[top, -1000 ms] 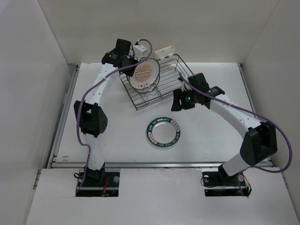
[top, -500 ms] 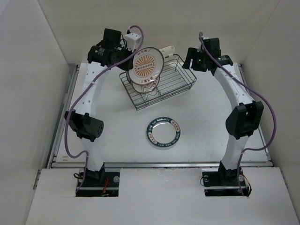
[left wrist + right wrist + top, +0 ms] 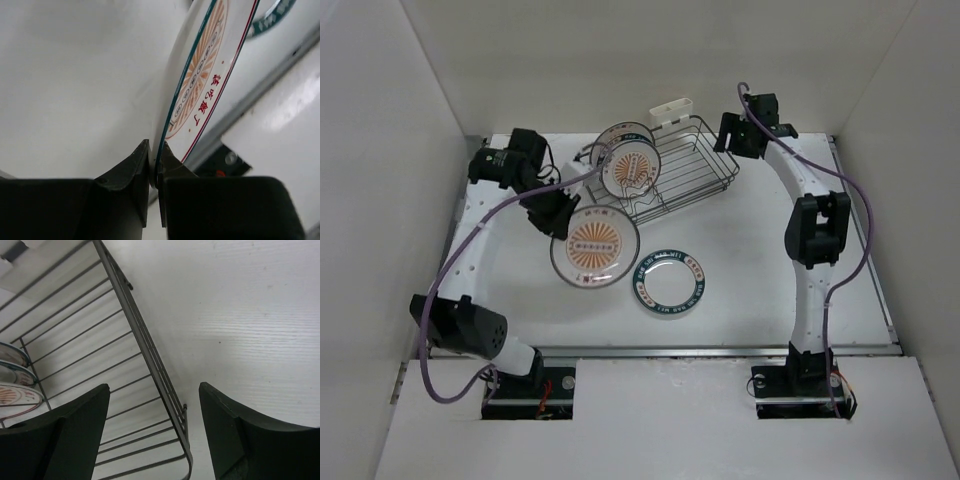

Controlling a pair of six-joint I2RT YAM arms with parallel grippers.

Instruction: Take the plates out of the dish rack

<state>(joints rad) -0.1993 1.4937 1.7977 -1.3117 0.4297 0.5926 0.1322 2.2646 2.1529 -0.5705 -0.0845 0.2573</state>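
My left gripper (image 3: 553,215) is shut on the rim of a white plate with an orange sunburst centre (image 3: 595,248), held nearly flat and well up over the table, in front and left of the dish rack (image 3: 692,172). The left wrist view shows the fingertips (image 3: 142,157) pinching that plate's edge (image 3: 210,75). A teal-rimmed plate (image 3: 668,281) lies flat on the table beside it. More plates (image 3: 625,160) stand upright in the rack's left end. My right gripper (image 3: 732,135) is open and empty, straddling the rack's wire rim (image 3: 150,355) at its far right corner.
A small white plastic holder (image 3: 672,110) hangs on the rack's far side. White walls close the table in at the left, back and right. The table's near edge, a metal rail (image 3: 660,350), runs in front of the teal-rimmed plate.
My left arm lifted the sunburst plate up out of the rack and carried it to the front left, beside the teal-rimmed plate. My right gripper moved from the rack's near side to its far right corner.
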